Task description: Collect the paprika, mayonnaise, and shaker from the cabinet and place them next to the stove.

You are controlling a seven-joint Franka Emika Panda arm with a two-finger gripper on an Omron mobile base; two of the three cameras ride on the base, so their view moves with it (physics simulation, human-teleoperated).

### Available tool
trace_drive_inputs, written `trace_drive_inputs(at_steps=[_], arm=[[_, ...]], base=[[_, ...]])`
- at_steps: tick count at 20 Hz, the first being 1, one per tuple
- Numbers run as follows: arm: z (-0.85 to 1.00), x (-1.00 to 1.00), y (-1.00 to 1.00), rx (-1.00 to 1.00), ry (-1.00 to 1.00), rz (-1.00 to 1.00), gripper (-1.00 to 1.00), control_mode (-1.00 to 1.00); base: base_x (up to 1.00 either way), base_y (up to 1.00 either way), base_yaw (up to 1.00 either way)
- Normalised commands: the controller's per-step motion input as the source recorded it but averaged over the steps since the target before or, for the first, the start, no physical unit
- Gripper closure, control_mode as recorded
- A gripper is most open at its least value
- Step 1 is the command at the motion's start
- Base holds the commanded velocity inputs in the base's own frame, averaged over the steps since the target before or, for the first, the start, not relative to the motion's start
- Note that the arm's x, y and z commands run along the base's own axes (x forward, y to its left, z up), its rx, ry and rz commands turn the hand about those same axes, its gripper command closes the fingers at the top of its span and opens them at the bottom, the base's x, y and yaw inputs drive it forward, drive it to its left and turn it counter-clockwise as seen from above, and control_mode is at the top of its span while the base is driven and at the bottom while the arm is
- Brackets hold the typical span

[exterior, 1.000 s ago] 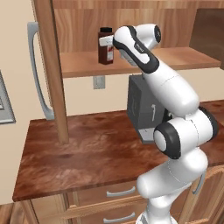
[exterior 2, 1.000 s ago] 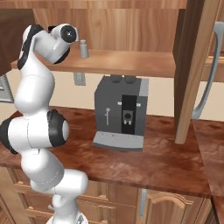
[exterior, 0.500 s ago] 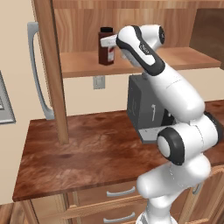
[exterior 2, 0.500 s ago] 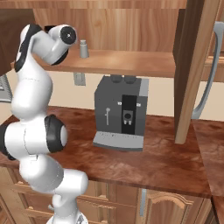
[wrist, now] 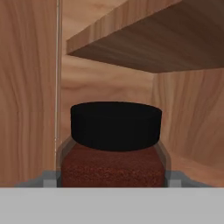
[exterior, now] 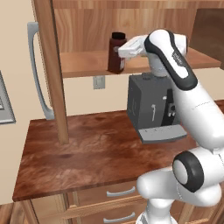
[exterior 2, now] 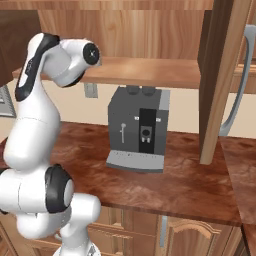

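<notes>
The paprika (exterior: 114, 61), a dark red-brown bottle with a black cap, is held in my gripper, being carried off the plank shelf of the wooden cabinet (exterior: 83, 63). My gripper (exterior: 122, 51) holds it from the right just below the cap. In the hand view the paprika (wrist: 114, 127) sits close up between the fingers, and the gripper (wrist: 113, 177) has a fingertip (wrist: 50, 178) against each side of the bottle, shut on it. My arm's upper links stand in front of the cabinet shelf (exterior 2: 150, 70) in the right base view. The mayonnaise, the shaker and the stove are out of view.
A grey coffee machine (exterior: 151, 105) stands on the brown counter (exterior: 87, 153) right under the shelf, also seen as the coffee machine (exterior 2: 137, 127). A vertical wood post (exterior: 52, 70) rises left of the bottle. Drawers with silver handles (exterior: 120, 191) sit below.
The arm's upper links have swung a little to the right and lower. The hand stays at the paprika, which has moved right and towards the front with it, off the shelf.
</notes>
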Motion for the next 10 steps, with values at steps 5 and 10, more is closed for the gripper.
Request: trace_drive_inputs(at_steps=[5, 10], arm=[[0.00, -0.92, -0.48, 0.00, -0.01, 0.15, 1.00, -1.00], [-0.05, -0.99, -0.48, 0.00, -0.01, 0.15, 1.00, -1.00]], base=[[0.00, 0.00, 0.00], [0.00, 0.00, 0.00]])
